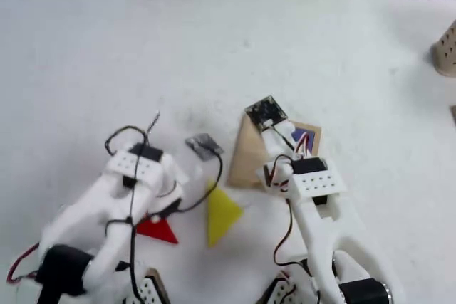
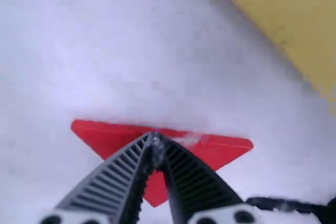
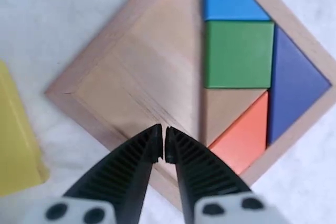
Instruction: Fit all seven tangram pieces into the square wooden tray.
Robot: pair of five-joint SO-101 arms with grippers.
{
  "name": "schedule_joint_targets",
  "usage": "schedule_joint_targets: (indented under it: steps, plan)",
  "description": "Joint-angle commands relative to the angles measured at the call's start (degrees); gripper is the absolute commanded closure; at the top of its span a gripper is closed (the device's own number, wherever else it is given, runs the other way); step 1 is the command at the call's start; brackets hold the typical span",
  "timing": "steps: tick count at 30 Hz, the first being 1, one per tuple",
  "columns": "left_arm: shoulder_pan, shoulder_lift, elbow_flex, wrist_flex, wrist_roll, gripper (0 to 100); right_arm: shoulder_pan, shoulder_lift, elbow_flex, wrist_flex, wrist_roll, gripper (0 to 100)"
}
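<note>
Red triangle (image 2: 220,149) lies flat under left gripper (image 2: 154,142), jaws pressed together (right gripper (image 3: 163,142) likewise, over tray (image 3: 131,77)); I'd spread them and straddle an edge before pinching.

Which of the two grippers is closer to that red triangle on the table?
Left. The left gripper is directly over the red triangle, tips by its long edge. The right gripper is off to the side, over the wooden tray.
</note>
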Motion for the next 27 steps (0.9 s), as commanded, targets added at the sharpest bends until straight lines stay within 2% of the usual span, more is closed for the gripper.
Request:
schedule_joint_targets:
  steps: [1,4,11,14,18,23,27]
  plan:
    - [-5.2,4.1,-1.4,-5.3,4.3,98,0.1,-1.5,-0.6,0.4,0.4,97.8]
    - [-7.6,3.8,-2.9,-3.9,3.8,98,0.1,-1.5,-0.6,0.4,0.4,97.8]
    - [-8.0,-7.2,-8.4,9.3,4.0,98,0.1,-1.5,-0.6,0.4,0.4,97.8]
    - [-7.6,-14.4,-12.5,19.5,3.0,98,0.1,-1.5,-0.6,0.4,0.4,97.8]
    - [-3.1,-14.8,-18.5,37.5,-8.9,98,0.1,-1.5,-0.7,0.4,0.4,97.8]
    - [-1.0,-7.3,-17.4,36.7,-14.0,98,0.1,-1.5,-1.0,0.4,0.4,97.8]
    - [3.3,-3.6,-8.8,32.3,-27.8,98,1.1,-1.5,-1.1,0.5,0.4,97.8]
